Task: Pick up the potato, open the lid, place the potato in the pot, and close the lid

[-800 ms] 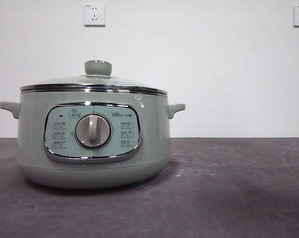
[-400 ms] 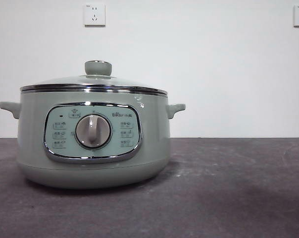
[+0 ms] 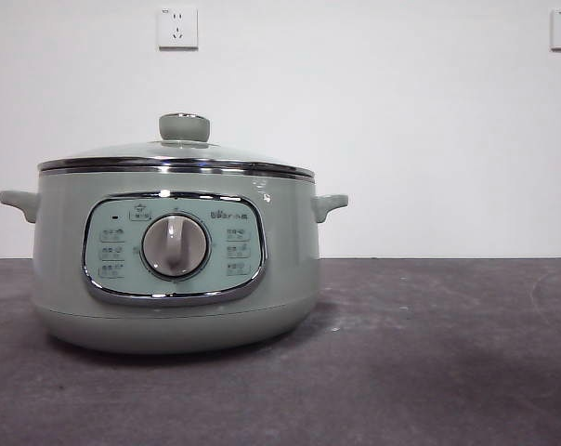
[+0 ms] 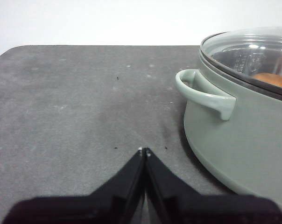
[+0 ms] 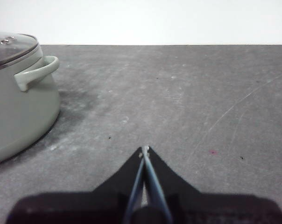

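Sage-green and glass fill the left half of my front view: the pot stands on the dark grey tabletop, with its chrome-framed control panel and grey dial facing forward. The lid sits closed on the pot's rim, its pale green knob upright on top. Through the glass, from my left wrist view, I can see an orange-brown curve of the potato lying inside the pot, under the lid.

My left gripper hangs low over bare tabletop just beside the pot, near one of its side handles; its fingers are pressed together at the tips and hold nothing. My right gripper hangs over the tabletop on the pot's other side, a little farther off from the other handle; its fingers are likewise closed tip to tip, with nothing between them. Neither gripper touches the pot or the lid. Two white wall sockets sit high on the pale wall behind
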